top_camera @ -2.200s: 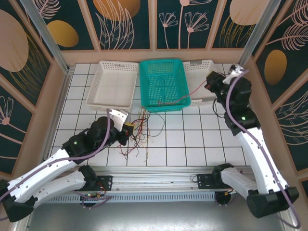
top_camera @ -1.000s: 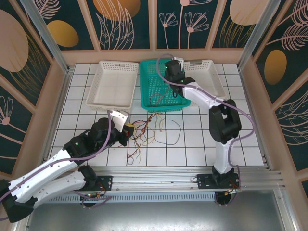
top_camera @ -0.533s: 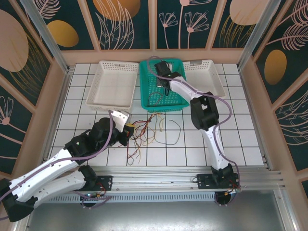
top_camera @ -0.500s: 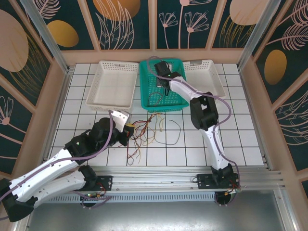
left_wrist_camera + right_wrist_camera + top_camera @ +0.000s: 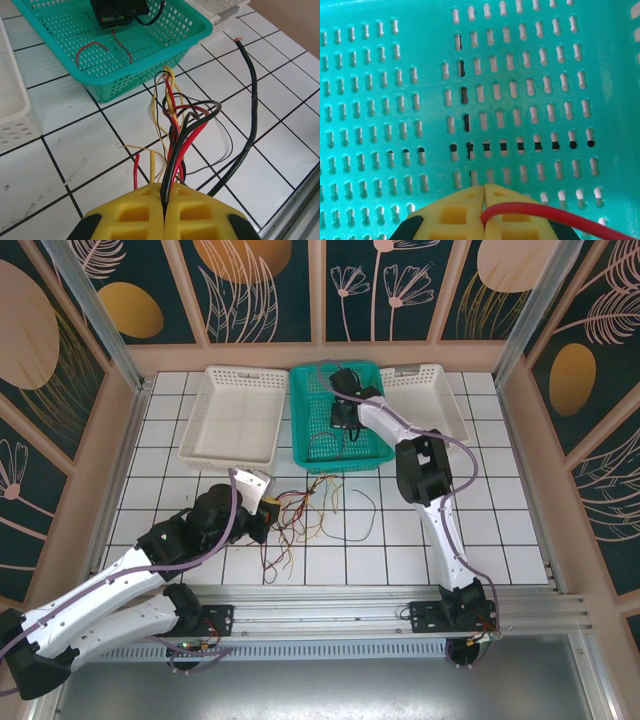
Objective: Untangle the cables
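Teal basket [image 5: 312, 400] btwn white baskets [image 5: 238, 415], cables [image 5: 300, 515] near.

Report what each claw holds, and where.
Left claw pinches the cable bundle where its strands bunch together. Right claw pinches a red cable over the teal basket; spot along it unclear.

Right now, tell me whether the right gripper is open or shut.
Shut. The right gripper has its jaws together, pinching a red wire over the green basket.
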`<state>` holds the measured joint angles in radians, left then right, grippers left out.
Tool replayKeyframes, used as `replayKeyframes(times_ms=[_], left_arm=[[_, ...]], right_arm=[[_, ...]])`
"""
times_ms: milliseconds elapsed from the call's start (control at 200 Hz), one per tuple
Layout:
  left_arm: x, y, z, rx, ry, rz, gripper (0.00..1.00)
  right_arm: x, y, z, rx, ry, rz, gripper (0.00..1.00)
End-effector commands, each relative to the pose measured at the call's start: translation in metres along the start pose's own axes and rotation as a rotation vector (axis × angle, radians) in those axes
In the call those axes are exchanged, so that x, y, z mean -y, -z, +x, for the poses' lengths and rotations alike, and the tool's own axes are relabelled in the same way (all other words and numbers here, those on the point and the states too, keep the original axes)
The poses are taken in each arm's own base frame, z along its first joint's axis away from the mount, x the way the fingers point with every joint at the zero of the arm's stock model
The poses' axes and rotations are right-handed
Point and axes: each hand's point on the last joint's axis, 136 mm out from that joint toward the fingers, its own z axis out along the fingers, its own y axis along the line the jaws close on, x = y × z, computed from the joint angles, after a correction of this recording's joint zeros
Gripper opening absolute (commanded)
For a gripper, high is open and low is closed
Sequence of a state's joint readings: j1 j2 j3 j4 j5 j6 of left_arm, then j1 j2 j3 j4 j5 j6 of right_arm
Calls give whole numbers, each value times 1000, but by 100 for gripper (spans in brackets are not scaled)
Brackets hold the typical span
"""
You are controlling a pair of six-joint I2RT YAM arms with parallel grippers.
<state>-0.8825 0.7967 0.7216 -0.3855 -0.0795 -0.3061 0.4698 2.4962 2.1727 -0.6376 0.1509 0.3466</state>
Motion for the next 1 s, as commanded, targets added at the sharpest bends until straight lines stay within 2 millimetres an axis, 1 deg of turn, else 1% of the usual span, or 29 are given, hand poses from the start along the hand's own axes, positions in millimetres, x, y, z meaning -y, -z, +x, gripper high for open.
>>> replayKeyframes(times_ms=[0,65,110,155,210,265,455,561,671,761,866,906,991], left_arm=[[0,-1,-6,28,-15,2,0],[0,-1,-6,28,-14,1,0],[0,-1,-6,27,-14,0,0],[0,-1,-5,25,-15,2,0],[0,-1,-5,26,-14,0,0],[0,-1,-5,26,-15,1,0],[0,-2,-4,20,-16,2,0],[0,-2,-4,19,-15,2,0],[0,-2,-4,19,-16,0,0],[0,-2,-4,20,-16,0,0],[0,-3,-4,16,-16,-1,0],[0,-2,-4,20,-16,-3,0],[0,-3,-4,19,-15,-3,0]], right_arm=[[-5,23,-14,10,-18,-36,4],[-3,25,-15,10,-21,-35,11],[-2,28,-17,12,-22,-35,13],[-1,31,-19,18,-25,-30,18],[1,35,-21,25,-25,-27,21],[1,42,-25,40,-28,-24,25],[4,66,-40,87,-27,-11,31],[9,83,-52,124,-28,10,37],[7,102,-62,158,-27,-8,42],[3,111,-65,171,-28,-31,42],[-1,112,-62,159,-22,-47,40],[1,111,-61,156,-24,-43,35],[0,111,-59,156,-25,-47,16]])
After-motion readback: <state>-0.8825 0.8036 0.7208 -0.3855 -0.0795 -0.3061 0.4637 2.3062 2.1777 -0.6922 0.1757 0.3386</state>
